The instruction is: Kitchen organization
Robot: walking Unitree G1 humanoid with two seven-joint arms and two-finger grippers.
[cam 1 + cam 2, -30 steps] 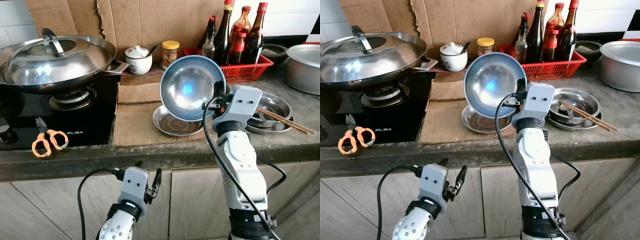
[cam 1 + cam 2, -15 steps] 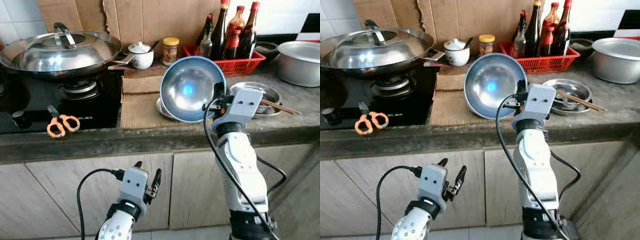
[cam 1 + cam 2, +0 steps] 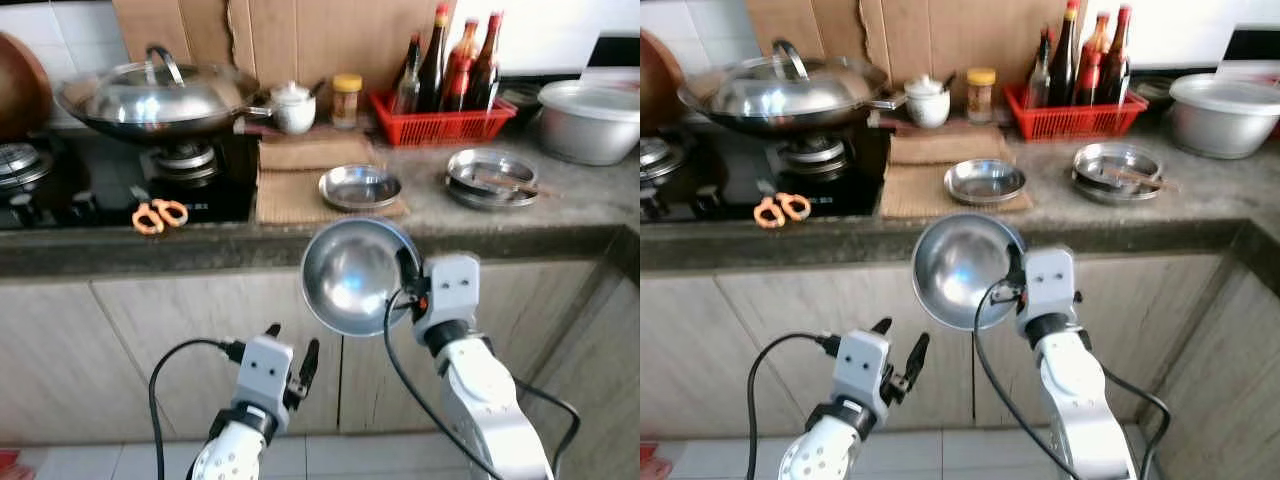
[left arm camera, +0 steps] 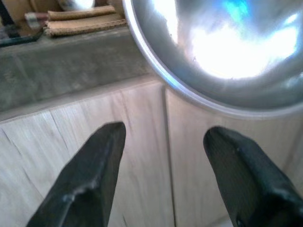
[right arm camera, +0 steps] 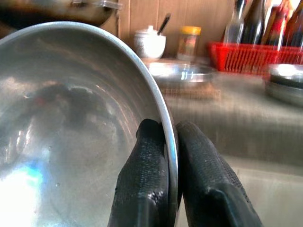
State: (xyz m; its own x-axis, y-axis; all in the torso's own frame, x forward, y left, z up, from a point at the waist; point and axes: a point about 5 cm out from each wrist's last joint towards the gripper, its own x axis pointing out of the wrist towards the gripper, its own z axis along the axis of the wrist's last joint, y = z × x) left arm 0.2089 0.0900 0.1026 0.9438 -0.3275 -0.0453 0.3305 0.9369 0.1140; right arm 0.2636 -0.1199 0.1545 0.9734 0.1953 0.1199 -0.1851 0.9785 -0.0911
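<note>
Countertop (image 3: 560, 215) spans upper frame, below it cabinet fronts.
Lidded wok (image 3: 160, 95) upper left on stove, parked on burner.
Steel bowl (image 3: 352, 277) at frame centre, below counter edge, tipped on edge with hollow facing camera; likely in transit off counter.
Right gripper (image 5: 165, 156) pinched tight on bowl rim, one finger each side: rim pinch suits thin wall.
Small plate (image 3: 359, 186) on mat, centre top.
Left gripper (image 3: 290, 360) lower left, fingers spread, nothing held, idle.
</note>
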